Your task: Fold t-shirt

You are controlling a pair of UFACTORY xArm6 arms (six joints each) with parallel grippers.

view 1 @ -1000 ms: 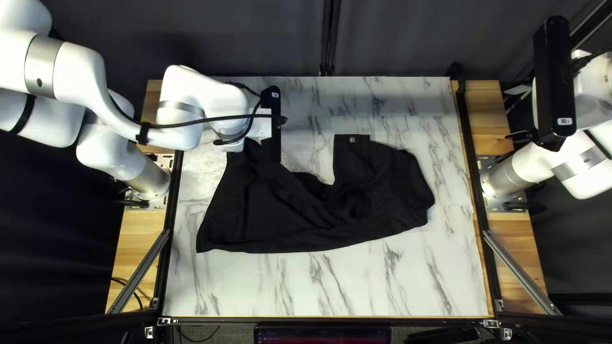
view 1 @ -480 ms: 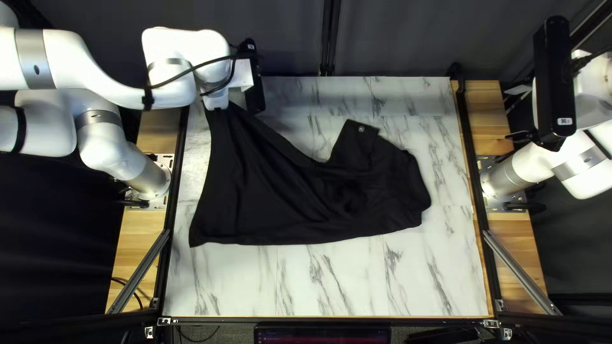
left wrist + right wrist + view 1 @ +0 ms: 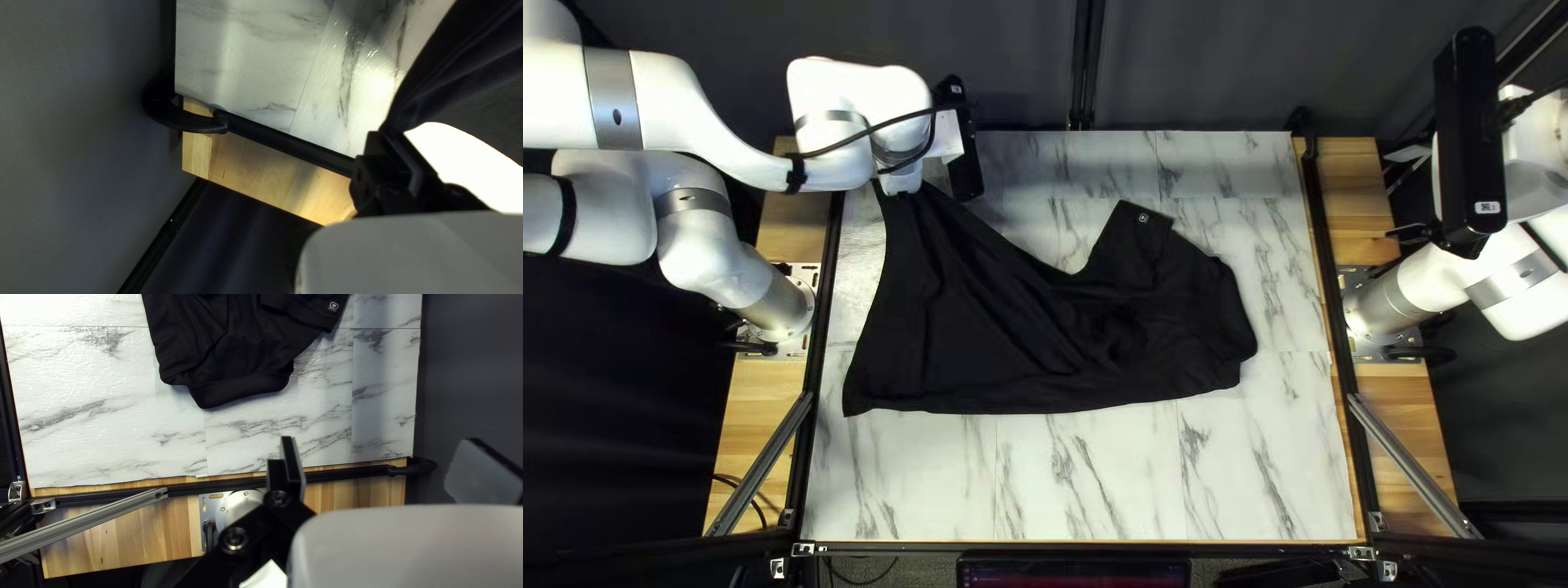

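At the near edge of the work area, a screen (image 3: 1073, 574) sits just beyond the frame rail (image 3: 1176, 547), below a marble-patterned table (image 3: 1089, 490). 2 metal struts slant along the table's sides, 1 at the left (image 3: 760, 463) and 1 at the right (image 3: 1416, 466) of the top left view. Past the strip of bare tabletop, a black t-shirt (image 3: 991, 327) spreads from the left side to right of center, its near edge running in a shallow curve. Its collar (image 3: 239, 391) faces the right arm (image 3: 1508, 272), and 1 sleeve (image 3: 1133, 240), marked with a small emblem, points toward the far edge.

The right gripper (image 3: 1407, 191) waits off the table's right side, its 2 fingers spread wide with nothing between them. Farther back, near the far left corner, the left gripper (image 3: 902, 183) clasps a gathered part of the t-shirt; the left wrist view shows the cloth pinched between its 2 fingers and fanning outward. A dark curtain (image 3: 1220, 65) hangs behind the far edge.
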